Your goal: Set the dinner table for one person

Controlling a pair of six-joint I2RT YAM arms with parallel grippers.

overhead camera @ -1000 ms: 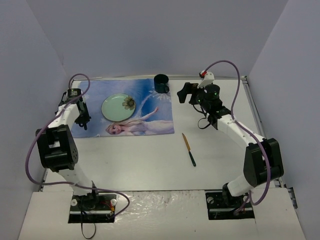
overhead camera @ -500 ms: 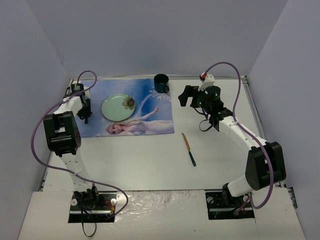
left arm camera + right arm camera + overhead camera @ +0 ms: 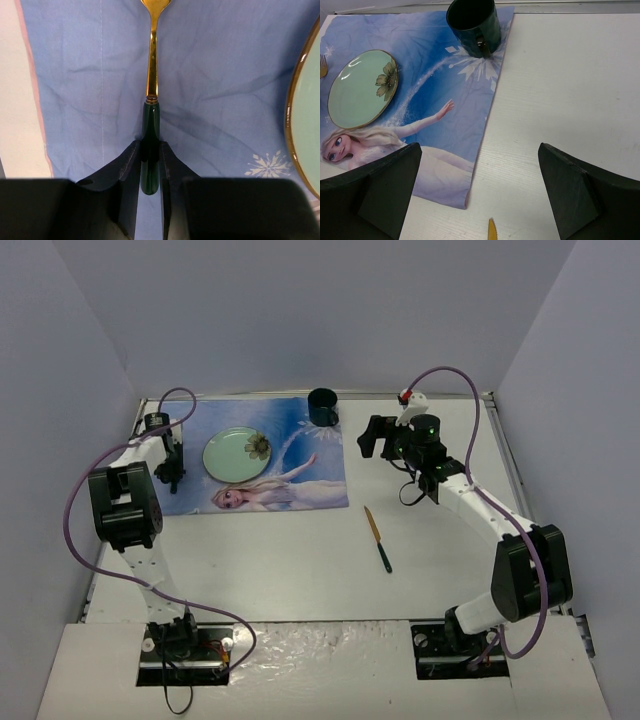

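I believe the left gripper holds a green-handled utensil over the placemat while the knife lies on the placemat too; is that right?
Not quite: the knife lies on the bare dinner table, right of the placemat, as the top external view shows. The left gripper does hold the green-handled utensil over the placemat.

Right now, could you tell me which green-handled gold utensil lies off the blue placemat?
The gold-bladed knife on bare white tabletop; the left claw holds the fork over the placemat.
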